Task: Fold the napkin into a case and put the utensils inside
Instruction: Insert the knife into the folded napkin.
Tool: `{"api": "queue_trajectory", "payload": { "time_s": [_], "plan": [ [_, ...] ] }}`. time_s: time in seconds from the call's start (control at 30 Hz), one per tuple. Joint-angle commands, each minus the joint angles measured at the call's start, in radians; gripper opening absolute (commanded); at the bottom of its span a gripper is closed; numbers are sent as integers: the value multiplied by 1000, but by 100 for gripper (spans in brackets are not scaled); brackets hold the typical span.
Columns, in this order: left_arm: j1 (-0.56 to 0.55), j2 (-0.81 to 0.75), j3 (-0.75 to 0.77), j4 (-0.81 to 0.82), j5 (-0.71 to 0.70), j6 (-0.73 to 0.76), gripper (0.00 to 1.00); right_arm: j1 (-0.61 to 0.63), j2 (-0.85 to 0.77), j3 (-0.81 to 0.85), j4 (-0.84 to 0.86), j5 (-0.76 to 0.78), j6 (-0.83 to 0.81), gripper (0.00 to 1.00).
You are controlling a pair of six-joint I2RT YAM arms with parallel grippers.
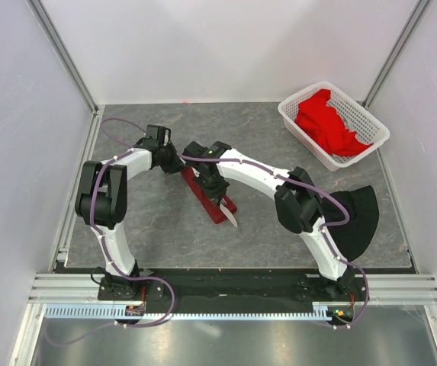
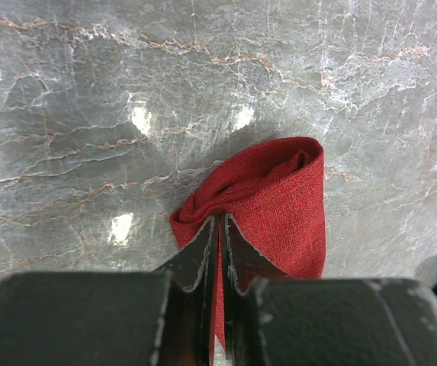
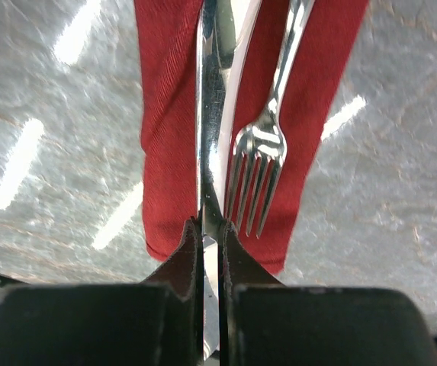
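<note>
The right gripper (image 3: pixel 211 235) is clamped shut on the shiny knife (image 3: pixel 210 130), which runs along the case (image 3: pixel 165 137), a narrow dark-red cloth strip well left of the white basket (image 1: pixel 303 139). The fork (image 3: pixel 266 149) lies on it alongside. The left gripper (image 2: pixel 220 229) pinches the strip's rolled end.

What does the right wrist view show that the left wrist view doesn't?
Right wrist only: the right gripper shut on the knife, with the fork lying beside it on the napkin. Left wrist only: the left gripper pinching the napkin's folded end, where the fold's opening shows. Both: the maroon napkin on the grey table.
</note>
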Motion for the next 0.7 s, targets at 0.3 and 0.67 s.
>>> {"api": "queue_trajectory", "payload": {
  "time_s": [0.3,0.67],
  "plan": [
    [2,-12,-11,18,2,9,9,-10,56,77,-38,5,8,0],
    [2,-18,-13,16,1,9,9,-14,-7,-10,-12,8,11,0]
  ]
}}
